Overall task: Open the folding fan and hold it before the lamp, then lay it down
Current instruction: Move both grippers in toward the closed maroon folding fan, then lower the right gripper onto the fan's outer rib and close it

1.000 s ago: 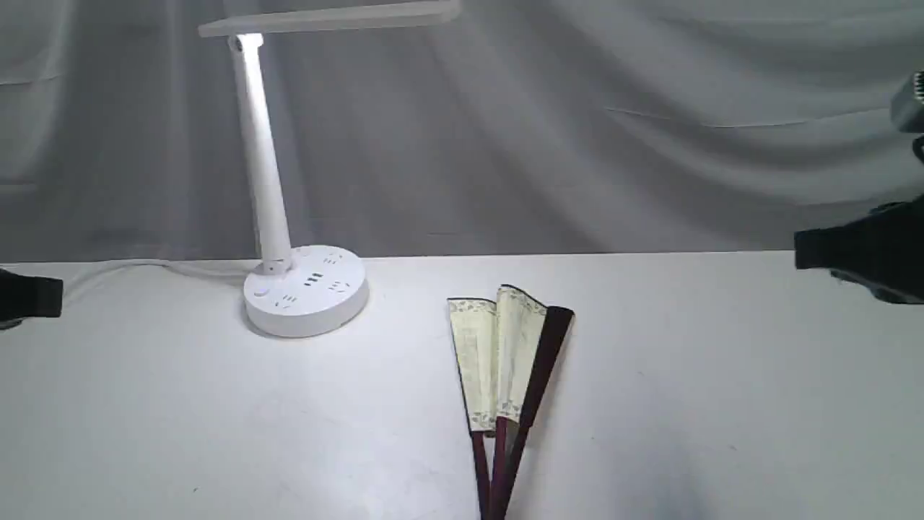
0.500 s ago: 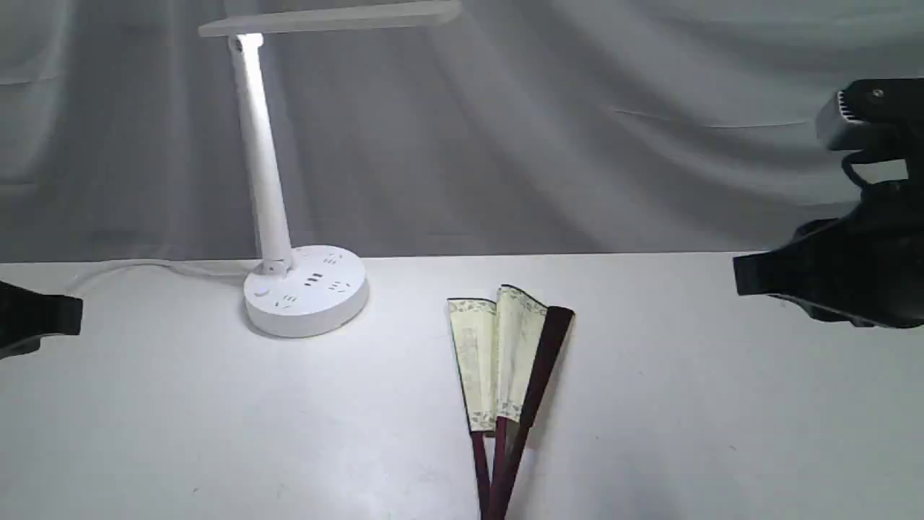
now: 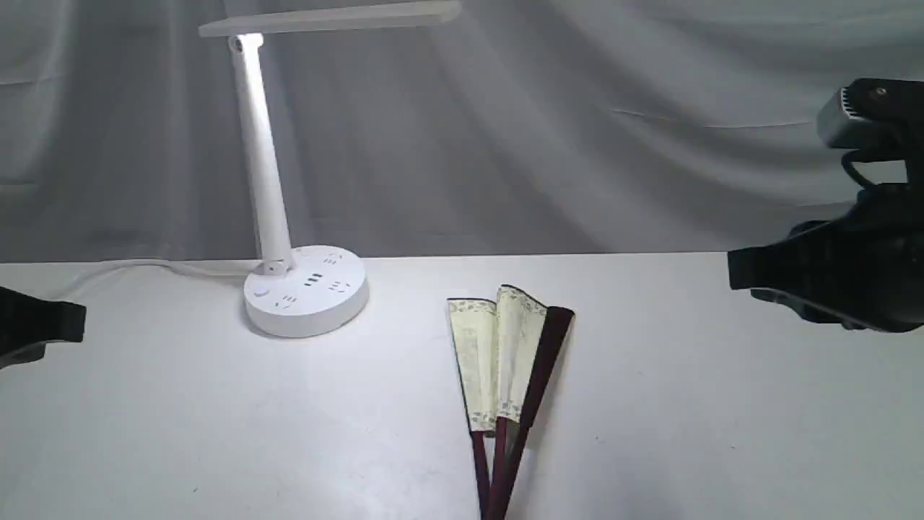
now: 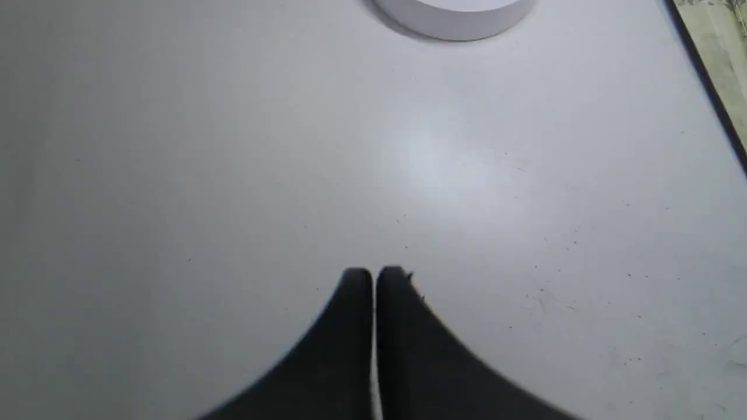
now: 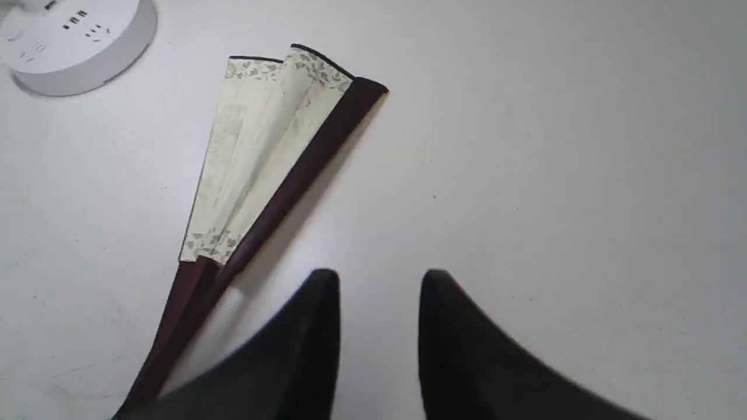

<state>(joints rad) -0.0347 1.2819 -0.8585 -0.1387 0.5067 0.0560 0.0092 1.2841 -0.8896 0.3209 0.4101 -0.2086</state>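
Since before, the right gripper (image 5: 379,279) has come in, jaws apart and empty. The left gripper (image 4: 373,273) has its jaws pressed together. The fan (image 5: 262,157) lies ahead of the right jaws, untouched.

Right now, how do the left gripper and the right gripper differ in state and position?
The left gripper has its jaws shut together; the right gripper has them apart. In the exterior view the left gripper sits low at the left edge, on the lamp side, while the right gripper hangs higher at the right edge. Both are black, hold nothing, and stand clear of the folding fan.
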